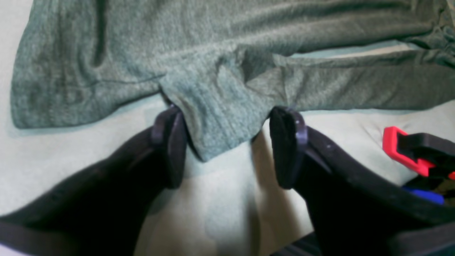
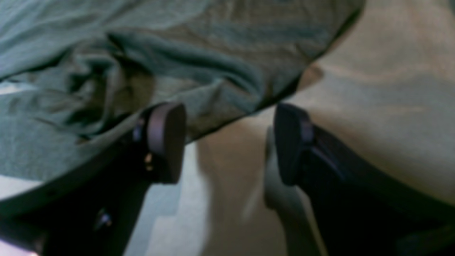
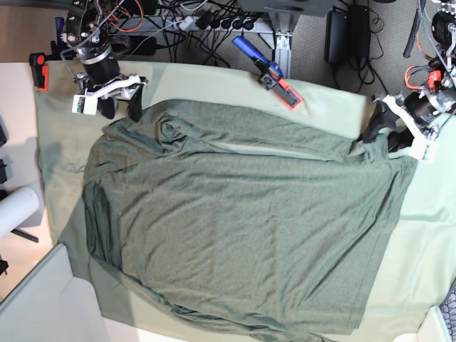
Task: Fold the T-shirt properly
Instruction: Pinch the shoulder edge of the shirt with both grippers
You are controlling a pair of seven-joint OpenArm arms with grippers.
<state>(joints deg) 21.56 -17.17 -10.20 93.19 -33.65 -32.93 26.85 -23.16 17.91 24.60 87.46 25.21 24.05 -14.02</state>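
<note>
Across the pale green table cloth [image 3: 370, 107] the T-shirt [image 3: 242, 228] lies spread nearly flat, a soft heathered knit, wrinkled at the sleeves. It looks light and limp, so I'd pinch corners or hems. The left gripper [image 1: 227, 147] straddles a cloth tip with jaws apart; the right gripper [image 2: 229, 142] gapes empty beside the edge.

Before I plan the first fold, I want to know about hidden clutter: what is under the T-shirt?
Around the T-shirt, only the pale mint-green table cloth shows, running under its edges. The shirt covers everything beneath its body, so whether anything lies there cannot be seen.
</note>
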